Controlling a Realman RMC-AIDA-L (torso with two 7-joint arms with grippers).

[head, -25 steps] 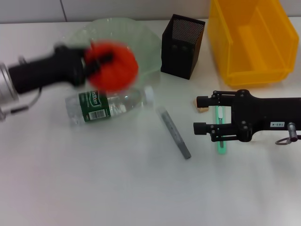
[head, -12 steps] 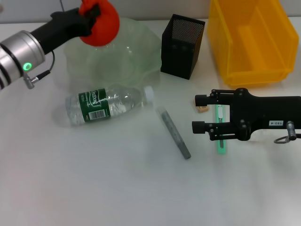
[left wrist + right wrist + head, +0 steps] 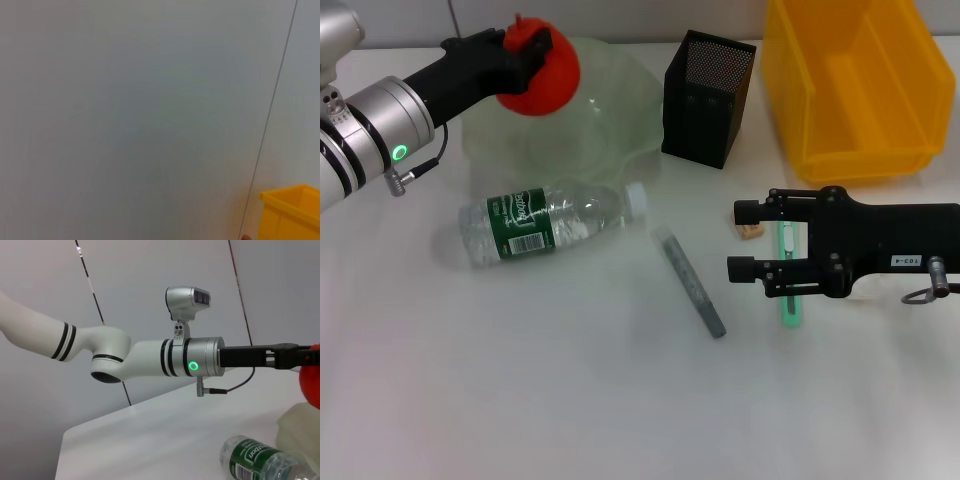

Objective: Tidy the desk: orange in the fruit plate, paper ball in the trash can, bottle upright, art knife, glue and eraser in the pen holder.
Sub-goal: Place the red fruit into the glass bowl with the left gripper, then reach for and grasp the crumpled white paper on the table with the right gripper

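Note:
My left gripper is shut on the red-orange orange and holds it in the air over the far left part of the pale-green fruit plate. The bottle lies on its side on the desk in front of the plate. My right gripper is open low over the desk, with the tan eraser below its fingertips. A green art knife lies under it and a grey stick to its left. The black pen holder and yellow trash can stand at the back. No paper ball is in view.
The right wrist view shows the left arm, the orange, the plate's rim and the bottle. The left wrist view shows a wall and a corner of the trash can.
My left gripper has carried the orange from above the bottle down and back to over the fruit plate. The right arm has hardly moved.

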